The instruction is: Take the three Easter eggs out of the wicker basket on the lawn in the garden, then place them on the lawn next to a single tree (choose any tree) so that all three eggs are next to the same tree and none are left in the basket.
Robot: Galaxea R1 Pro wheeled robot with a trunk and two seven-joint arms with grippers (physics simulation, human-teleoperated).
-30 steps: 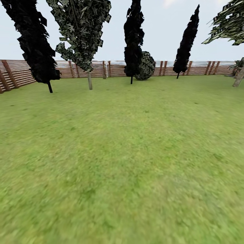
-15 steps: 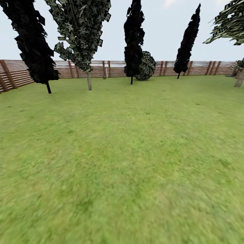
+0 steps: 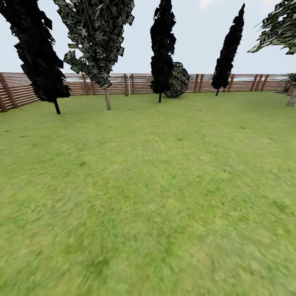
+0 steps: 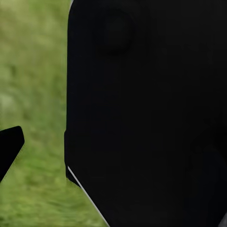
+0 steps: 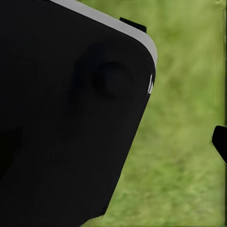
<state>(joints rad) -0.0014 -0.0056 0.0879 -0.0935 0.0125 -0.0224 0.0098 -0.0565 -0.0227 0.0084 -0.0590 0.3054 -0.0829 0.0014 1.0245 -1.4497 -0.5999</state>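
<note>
Wide green lawn (image 3: 148,197), pale-trunked tree (image 3: 98,41) before the slat fence (image 3: 135,83), black-foliaged trees beside that tree, round bush (image 3: 177,80) by the fence, finger state of both grippers cannot be told

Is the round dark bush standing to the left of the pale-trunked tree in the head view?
No, the bush stands by the fence to the right of the pale-trunked tree.

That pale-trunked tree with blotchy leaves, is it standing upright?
Upright: the pale-trunked tree rises straight from the green lawn, before the brown slat fence.
</note>
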